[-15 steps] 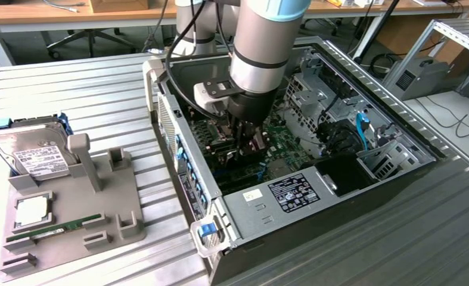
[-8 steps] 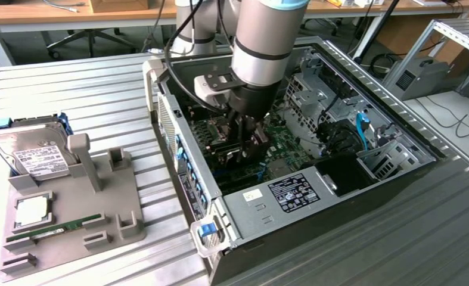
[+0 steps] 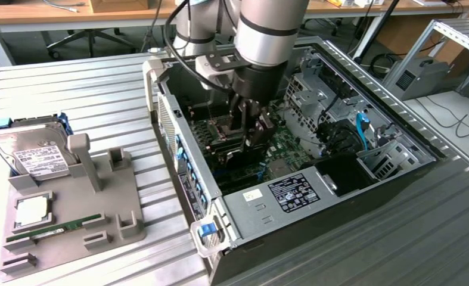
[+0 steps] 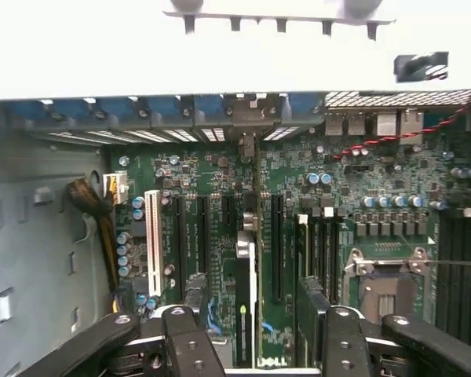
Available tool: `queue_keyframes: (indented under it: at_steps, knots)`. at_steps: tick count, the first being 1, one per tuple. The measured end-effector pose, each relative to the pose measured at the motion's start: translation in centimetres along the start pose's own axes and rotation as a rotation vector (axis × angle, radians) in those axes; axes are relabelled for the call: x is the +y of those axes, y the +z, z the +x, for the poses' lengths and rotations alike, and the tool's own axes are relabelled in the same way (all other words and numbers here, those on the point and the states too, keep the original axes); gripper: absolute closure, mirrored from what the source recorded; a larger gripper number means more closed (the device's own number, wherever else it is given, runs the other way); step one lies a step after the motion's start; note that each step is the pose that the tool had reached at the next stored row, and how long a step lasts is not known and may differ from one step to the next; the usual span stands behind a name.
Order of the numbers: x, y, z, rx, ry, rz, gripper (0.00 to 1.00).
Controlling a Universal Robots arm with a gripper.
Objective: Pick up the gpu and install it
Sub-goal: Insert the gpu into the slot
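Note:
The gpu is a thin black card seen edge-on, standing upright in a motherboard slot with its far end reaching the case's rear slot openings. My gripper hangs just above it, open. The black fingers stand well apart on either side of the card and do not touch it. In the exterior view the arm reaches straight down into the open computer case, and the gripper is low over the green motherboard.
A grey fixture tray at the exterior view's left holds a silver hard drive, a square chip and a green memory stick. Case walls, cables and a drive cage surround the gripper. A white slot lies beside the card.

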State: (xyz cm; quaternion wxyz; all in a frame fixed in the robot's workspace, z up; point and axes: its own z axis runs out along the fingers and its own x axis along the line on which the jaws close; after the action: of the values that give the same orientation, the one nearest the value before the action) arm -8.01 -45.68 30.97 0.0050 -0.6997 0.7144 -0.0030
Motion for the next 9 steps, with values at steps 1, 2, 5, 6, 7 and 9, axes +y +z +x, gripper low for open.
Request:
queue_keyframes:
  at_steps: [1,2,5,6,7,9]
  knots:
    - [-0.01,-0.41,0.0,0.0,0.0,0.0003,0.42]
    - [-0.01,-0.75,0.0,0.0001,0.0,0.0005,0.42]
    - [-0.02,-1.99,0.0,0.0,0.0,0.0015,0.42]
    - [-0.02,-2.24,0.0,0.0,0.0,0.0017,0.42]
    - [-0.02,-2.5,0.0,0.0,0.0,0.0019,0.42]
    - [-0.03,-2.86,0.0,0.0001,0.0,0.0021,0.42]
